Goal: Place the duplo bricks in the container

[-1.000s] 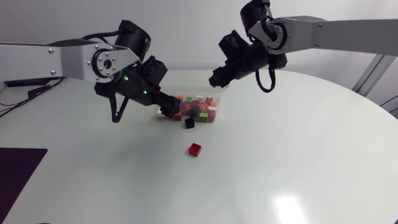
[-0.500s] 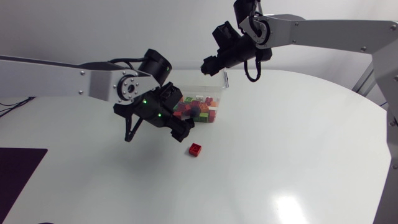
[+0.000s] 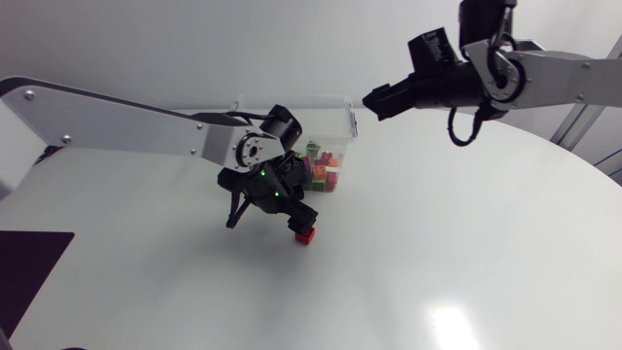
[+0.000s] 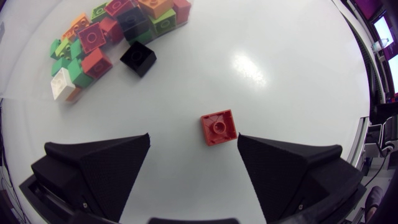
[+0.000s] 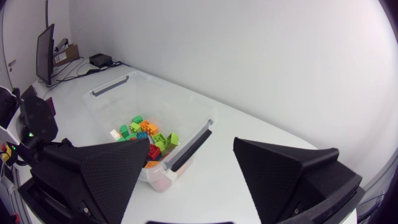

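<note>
A small red brick point(image 4: 219, 127) lies flat, hollow underside up, well apart from the rest. A black brick point(image 4: 138, 58) sits just beside the clear container point(image 5: 121, 107) full of colourful bricks point(image 5: 149, 132).

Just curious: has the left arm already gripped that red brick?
No, the red brick lies on the table between the left gripper's open fingers, one plainly clear of it.

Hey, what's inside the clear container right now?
A pile of duplo bricks, green, orange, red and white, gathered at one end of the container; the rest of its floor looks bare. In the head view the left arm covers part of the pile.
</note>
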Controlling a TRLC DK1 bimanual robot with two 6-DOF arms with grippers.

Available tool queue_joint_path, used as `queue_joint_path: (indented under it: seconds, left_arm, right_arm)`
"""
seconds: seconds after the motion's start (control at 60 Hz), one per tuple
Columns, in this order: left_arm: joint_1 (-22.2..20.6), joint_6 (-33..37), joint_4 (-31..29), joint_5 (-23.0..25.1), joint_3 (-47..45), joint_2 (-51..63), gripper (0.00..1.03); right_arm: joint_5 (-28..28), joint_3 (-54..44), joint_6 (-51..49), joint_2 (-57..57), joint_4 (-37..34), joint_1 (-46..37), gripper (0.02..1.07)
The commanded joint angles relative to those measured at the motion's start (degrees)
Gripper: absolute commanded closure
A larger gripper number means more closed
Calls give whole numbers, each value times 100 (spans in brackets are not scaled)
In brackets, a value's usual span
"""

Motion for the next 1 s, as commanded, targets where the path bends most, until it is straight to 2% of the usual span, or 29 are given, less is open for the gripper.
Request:
queue_joint_path:
  seconds: [0.0, 0.3, 0.467, 0.55, 0.6, 0.667, 0.717, 0.75, 0.85, 0.983]
  left_arm:
    - [-116, -241, -113, -41, 255, 302, 6]
    - [-274, -548, -315, -138, 686, 882, 8]
    - [-256, -689, -315, -182, 844, 1163, 13]
    - [-274, -715, -271, -190, 853, 1234, 21]
    - [-283, -741, -218, -190, 853, 1269, 30]
    - [-283, -794, -192, -190, 853, 1295, 45]
    - [-256, -812, -192, -190, 844, 1304, 66]
    - [-230, -838, -148, -190, 800, 1295, 71]
    - [-186, -829, -130, -190, 659, 1216, 75]
    - [-160, -794, -122, -190, 378, 1014, 76]
  right_arm:
    - [-28, -576, 177, -281, 94, -63, 7]
    - [-2, -1894, 485, -747, 358, -63, 7]
    - [7, -2518, 388, -940, 692, -28, 7]
    - [34, -2791, 221, -923, 788, 8, 8]
    - [42, -2949, 186, -896, 964, 43, 8]
    - [139, -3169, 177, -879, 1219, 69, 8]
    - [165, -3318, 177, -879, 1465, 113, 8]
    - [192, -3388, 177, -879, 1562, 157, 8]
    - [649, -3599, 177, -870, 1905, 465, 8]
    - [869, -3714, 160, -729, 2098, 869, 8]
